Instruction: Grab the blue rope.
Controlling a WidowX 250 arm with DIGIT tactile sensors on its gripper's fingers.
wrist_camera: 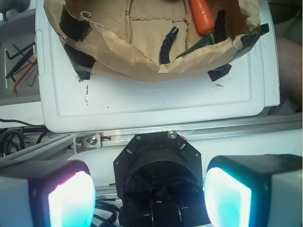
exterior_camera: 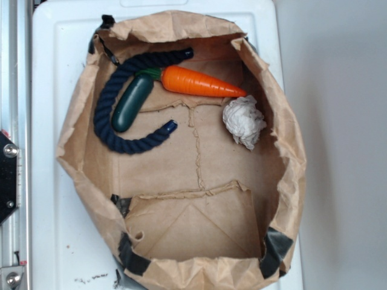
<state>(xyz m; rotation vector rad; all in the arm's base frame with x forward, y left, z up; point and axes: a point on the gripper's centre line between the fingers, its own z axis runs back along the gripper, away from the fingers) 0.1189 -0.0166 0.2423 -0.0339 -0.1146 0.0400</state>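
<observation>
The blue rope (exterior_camera: 109,109) is a thick navy twisted cord lying in a C-shaped curve at the back left of the brown paper bag (exterior_camera: 284,145), curling round a dark green cucumber toy (exterior_camera: 132,103). In the wrist view only one glossy end of the blue rope (wrist_camera: 167,45) and a stretch beside the carrot show over the bag's rim. My gripper (wrist_camera: 149,201) is open, its two glowing pads wide apart with nothing between them. It hovers over the robot's base, well short of the bag. The exterior view does not show the gripper.
An orange carrot (exterior_camera: 199,83) lies beside the cucumber, touching the rope's upper end. A crumpled white paper ball (exterior_camera: 243,121) sits at the bag's right. The bag rests on a white tray (wrist_camera: 142,106). Allen keys (wrist_camera: 21,66) lie at the left, beyond an aluminium rail (wrist_camera: 189,130).
</observation>
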